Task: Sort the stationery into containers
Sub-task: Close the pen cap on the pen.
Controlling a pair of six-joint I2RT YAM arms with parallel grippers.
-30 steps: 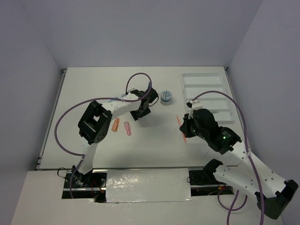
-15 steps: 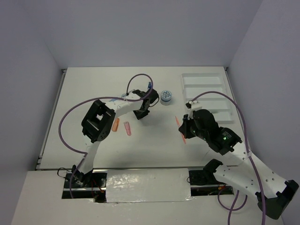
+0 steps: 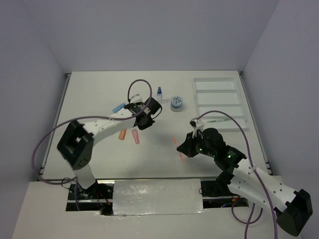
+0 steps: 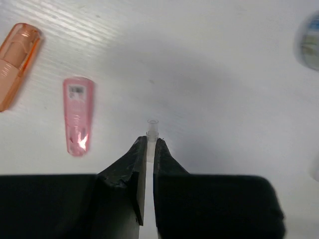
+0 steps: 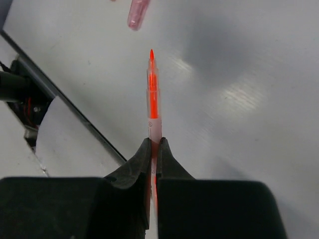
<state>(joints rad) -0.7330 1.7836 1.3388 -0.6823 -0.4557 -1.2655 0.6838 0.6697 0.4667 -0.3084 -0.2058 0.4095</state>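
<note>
My left gripper (image 4: 149,142) is shut on a thin pale pen (image 4: 152,127) whose clear tip pokes out past the fingertips, well above the table. In the top view this gripper (image 3: 141,122) hangs right of the orange stubby piece (image 3: 122,134) and pink stubby piece (image 3: 135,136). My right gripper (image 5: 153,142) is shut on an orange-red pen (image 5: 152,94), held above the table at centre (image 3: 178,148). A blue piece (image 3: 118,107), a blue-capped bottle (image 3: 159,92) and a round jar (image 3: 176,102) stand behind. The white divided tray (image 3: 238,99) lies at the far right.
A thin pen-like item (image 3: 217,119) lies in the tray's nearest compartment. The table's near edge, with its dark slot and a grey cover plate (image 5: 70,144), is close under the right gripper. Purple cables (image 3: 139,84) loop above both arms.
The left gripper closed on the thin pen and drew slightly nearer as its elbow swung left. The right gripper carried the orange-red pen leftward and nearer.
</note>
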